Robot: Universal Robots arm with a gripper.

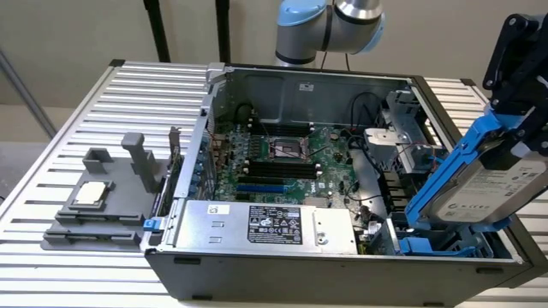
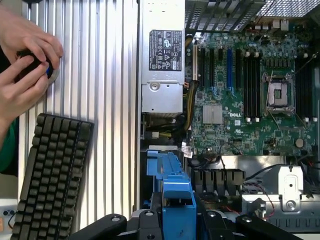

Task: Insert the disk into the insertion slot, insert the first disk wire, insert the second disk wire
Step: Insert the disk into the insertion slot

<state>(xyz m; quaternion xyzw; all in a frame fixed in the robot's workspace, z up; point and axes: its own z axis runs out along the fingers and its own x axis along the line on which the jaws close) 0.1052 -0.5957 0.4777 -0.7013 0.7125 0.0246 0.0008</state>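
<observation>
Disk, just one, tilted, pinched in the pincer above one insertion slot.

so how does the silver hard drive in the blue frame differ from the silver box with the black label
The silver-grey hard drive in its bright blue plastic frame carries a white label; the silver power-supply box carries a black one. The drive is tilted on edge, gripped by the black hand; the box lies flat inside the open computer case. Both are rectangular and silver.
</observation>
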